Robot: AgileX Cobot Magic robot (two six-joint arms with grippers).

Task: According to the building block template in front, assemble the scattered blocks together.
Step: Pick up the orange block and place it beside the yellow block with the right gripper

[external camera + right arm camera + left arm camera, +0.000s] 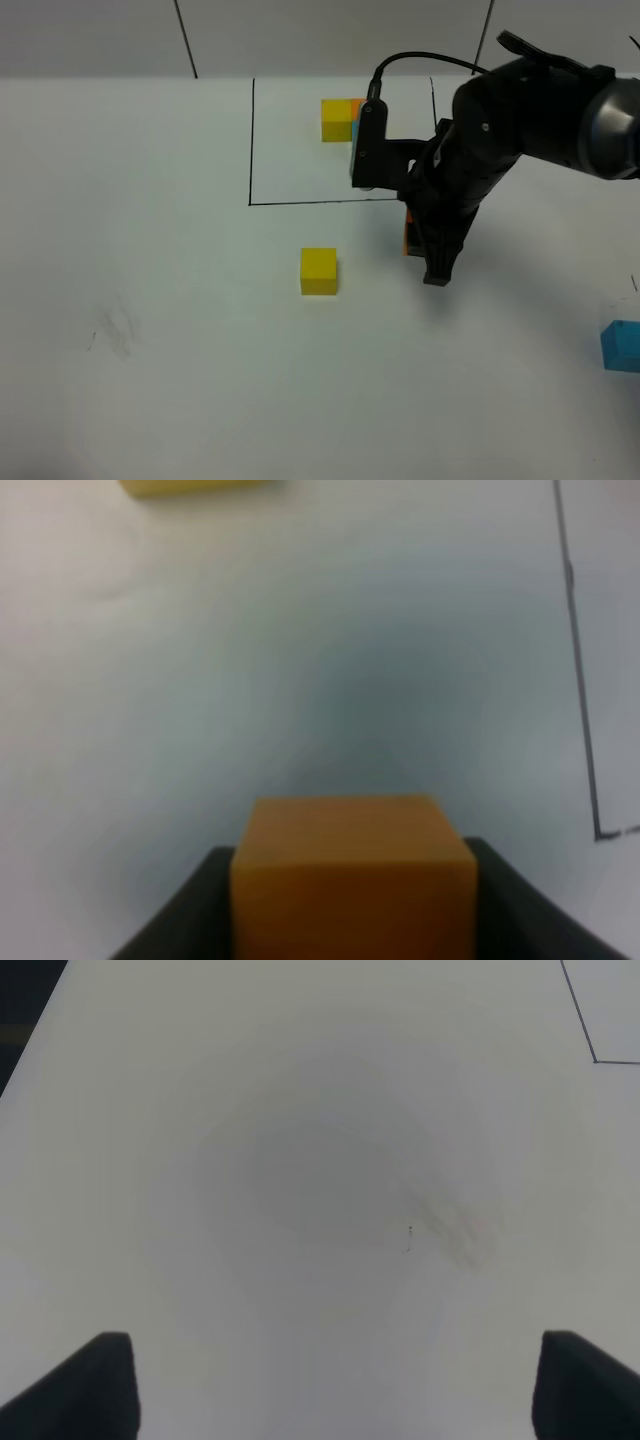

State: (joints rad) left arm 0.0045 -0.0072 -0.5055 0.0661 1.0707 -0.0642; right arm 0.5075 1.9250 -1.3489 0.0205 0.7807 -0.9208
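Right gripper (432, 260) is clasping the orange cube (350, 875) near the yellow cube (319, 271), likely for joining; left gripper (325, 1385) is hanging spread wide

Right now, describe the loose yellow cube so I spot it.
Find the black drawn rectangle on the white table. Just outside its near line sits the small yellow cube, alone; the other yellow cube lies inside the frame, touching coloured cubes.

The right pincer (428, 262) hides nearly all of the orange block (406, 238) between its fingers. Beyond it, the template (337, 120) shows its orange and blue cubes as mere slivers. The blue block (622, 346) is cut by the edge.
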